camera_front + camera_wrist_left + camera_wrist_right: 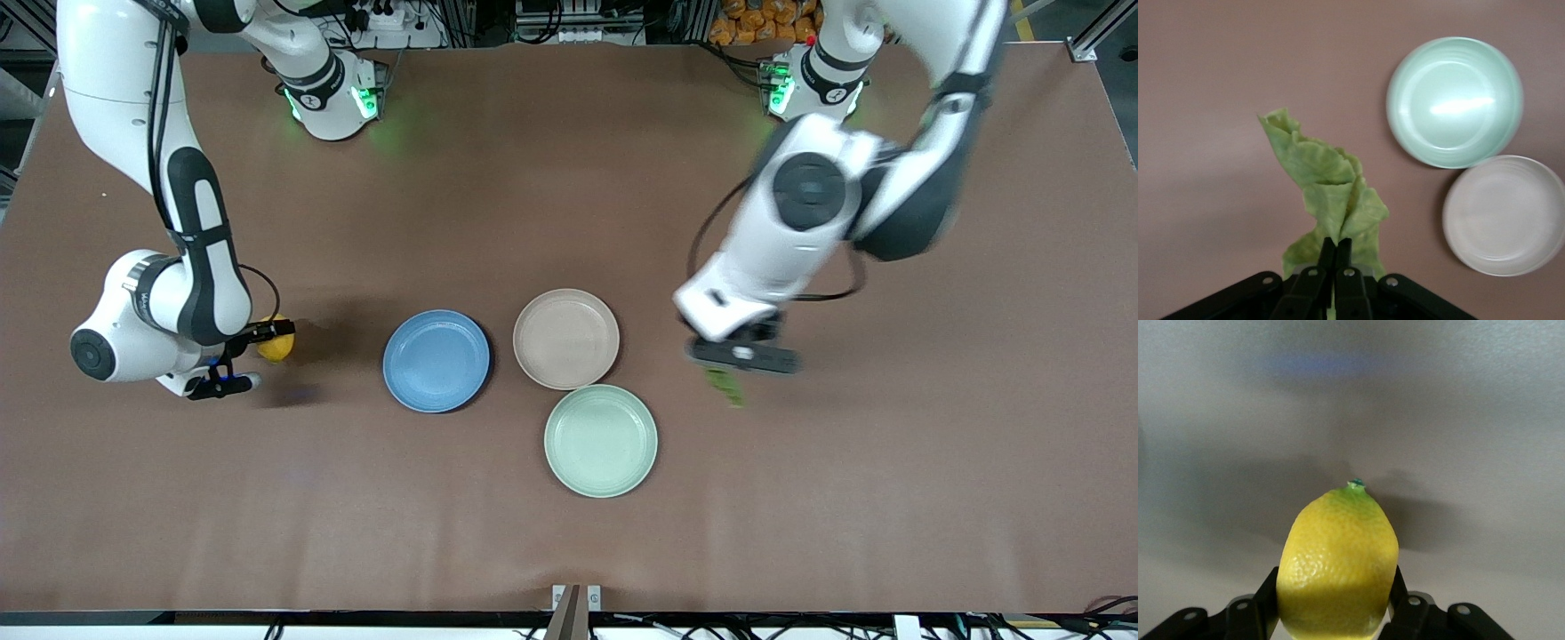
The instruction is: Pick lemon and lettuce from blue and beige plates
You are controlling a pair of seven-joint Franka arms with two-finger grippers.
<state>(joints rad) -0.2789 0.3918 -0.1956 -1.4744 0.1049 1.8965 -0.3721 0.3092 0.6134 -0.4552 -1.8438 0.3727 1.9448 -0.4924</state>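
Right gripper [1338, 613] is clamping the lemon [1338, 563] between its fingers [1265, 603] just above the bench [533, 178], toward the right arm's end, well clear of the blue plate [436, 361]. The lemon looks firm, rounded and likely slippery; a grip across its widest middle, as here, is holding best.

Left gripper [1335, 267] is pinching the lettuce [1328, 190] with fingers [1327, 257] pressed nearly together at the stem end, over bare bench beside the beige plate [1505, 217] and mint-green plate [1455, 100]. The leaf is hanging ahead of the fingertips: light, limp, tearable, so a gentle pinch suits it. Both task plates are sitting empty.
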